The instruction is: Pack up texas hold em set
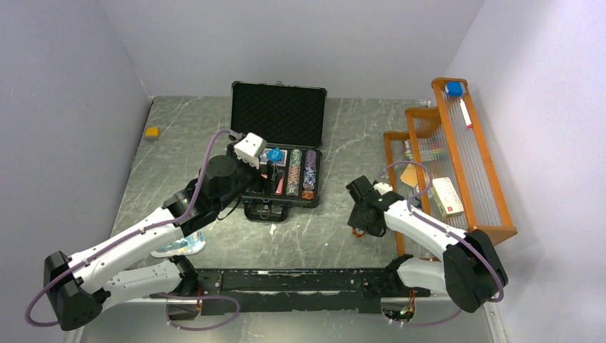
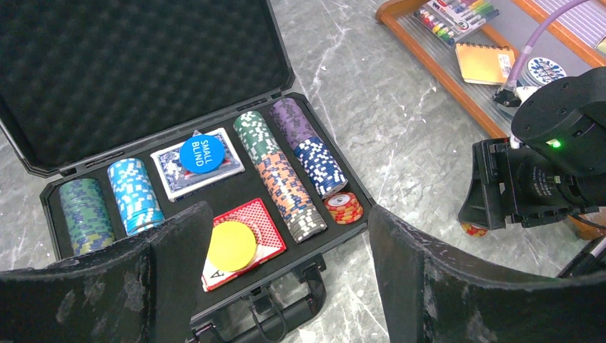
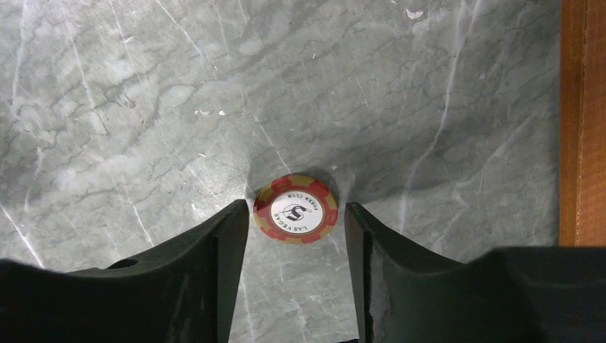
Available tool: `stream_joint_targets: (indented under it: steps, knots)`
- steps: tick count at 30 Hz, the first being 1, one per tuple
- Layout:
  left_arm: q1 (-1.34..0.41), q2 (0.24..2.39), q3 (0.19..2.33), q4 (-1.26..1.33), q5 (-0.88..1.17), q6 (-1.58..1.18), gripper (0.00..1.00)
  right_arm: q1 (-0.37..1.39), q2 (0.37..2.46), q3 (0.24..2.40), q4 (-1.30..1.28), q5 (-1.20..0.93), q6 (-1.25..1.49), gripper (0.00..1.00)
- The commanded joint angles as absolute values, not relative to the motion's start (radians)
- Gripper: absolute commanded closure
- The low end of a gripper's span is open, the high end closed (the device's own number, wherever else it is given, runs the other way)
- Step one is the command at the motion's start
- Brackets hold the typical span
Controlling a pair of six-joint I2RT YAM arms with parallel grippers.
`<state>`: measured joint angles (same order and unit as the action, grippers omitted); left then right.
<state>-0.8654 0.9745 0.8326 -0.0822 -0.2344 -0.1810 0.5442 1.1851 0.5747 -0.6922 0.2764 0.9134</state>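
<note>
The black briefcase (image 1: 279, 114) lies open toward the far edge of the worktop (image 1: 343, 143), about midway along it, with its foam-lined lid raised at the back. Four rows of striped chips lie in it: a green-blue row (image 2: 86, 214), a light blue row (image 2: 134, 193), a green and orange row (image 2: 280, 182) and a purple and dark blue row (image 2: 307, 146). A short red stack (image 2: 343, 206) sits at the near end of the purple and dark blue row. Between the rows are two card decks. The blue deck (image 2: 179, 177) has a blue "SMALL BLIND" disc (image 2: 202, 152) on it, and the red deck (image 2: 259, 220) has a yellow disc (image 2: 231, 246) on it.

The left fingers (image 2: 179, 257) hover over the case's near edge, spread wide with nothing between them.

One red and yellow chip (image 3: 296, 209) lies flat on the bare worktop between the case and the orange rack (image 1: 493, 233). The right fingers (image 3: 214, 257) straddle it, partly open, with a thin gap on each side, so they are not gripping it.

The stepped rack stands along the right edge, and its wooden side is just right of the right fingers. It holds a pack of markers (image 2: 457, 13), an orange notebook (image 2: 486, 63) and a white box (image 1: 448, 196). One small yellow block (image 1: 151, 131) sits near the far left corner. A blue-white packet (image 1: 182, 245) lies toward the near edge, partly under the left arm.
</note>
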Motion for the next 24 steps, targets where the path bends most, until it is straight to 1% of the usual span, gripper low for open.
stream_joint_targets:
  steps: [1,5,9,12,18,21,24]
  knots:
    - [-0.864,0.975,0.829,-0.081,-0.245,-0.189,0.16,0.540,1.194,0.579,-0.716,0.298,0.903,0.42]
    - [-0.864,0.980,0.831,-0.081,-0.245,-0.189,0.16,0.541,1.200,0.584,-0.720,0.291,0.882,0.35]
    - [-0.864,0.980,0.831,-0.083,-0.247,-0.189,0.17,0.551,1.228,0.579,-0.697,0.259,0.867,0.34]
    - [-0.864,0.977,0.829,-0.081,-0.250,-0.189,0.17,0.565,1.254,0.577,-0.693,0.255,0.866,0.35]
    - [-0.864,0.985,0.830,-0.080,-0.247,-0.189,0.16,0.568,1.259,0.553,-0.657,0.235,0.877,0.54]
    - [-0.864,0.996,0.837,-0.086,-0.245,-0.190,0.17,0.568,1.262,0.541,-0.643,0.230,0.879,0.58]
    - [-0.864,1.001,0.839,-0.089,-0.245,-0.192,0.16,0.568,1.260,0.535,-0.631,0.222,0.878,0.58]
